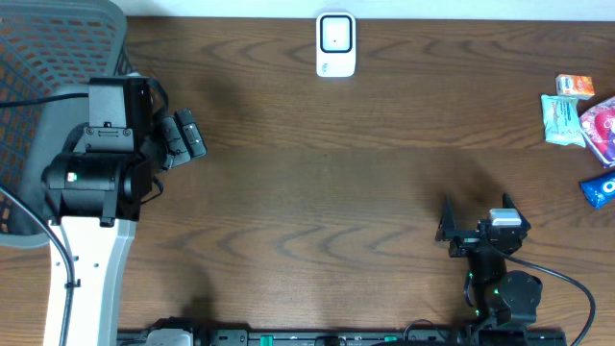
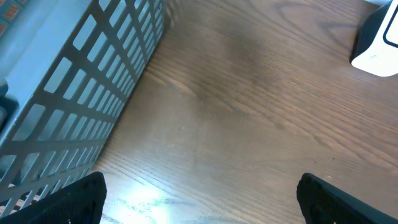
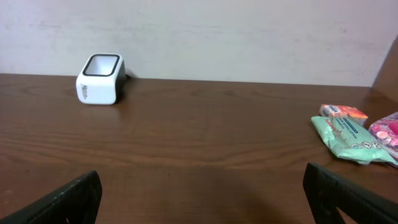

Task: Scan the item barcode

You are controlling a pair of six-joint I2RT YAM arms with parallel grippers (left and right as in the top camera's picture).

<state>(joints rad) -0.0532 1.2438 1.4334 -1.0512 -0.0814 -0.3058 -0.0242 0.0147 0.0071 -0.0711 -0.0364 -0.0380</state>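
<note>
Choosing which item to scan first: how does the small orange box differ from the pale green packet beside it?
The small orange box is smaller than the pale green packet. The box looks rigid; the packet looks soft and crinkled. The box lies nearer the wall, the packet in front of it. Both lie on the brown wooden table, untouched.

A dark wood-grain table point(image 1: 317, 192) stands against a plain pale wall point(image 3: 217, 31).

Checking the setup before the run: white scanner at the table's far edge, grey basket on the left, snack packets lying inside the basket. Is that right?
Not quite. The snack packets lie on the table at its right edge, not in the basket, as the overhead view shows. The rest holds.
</note>
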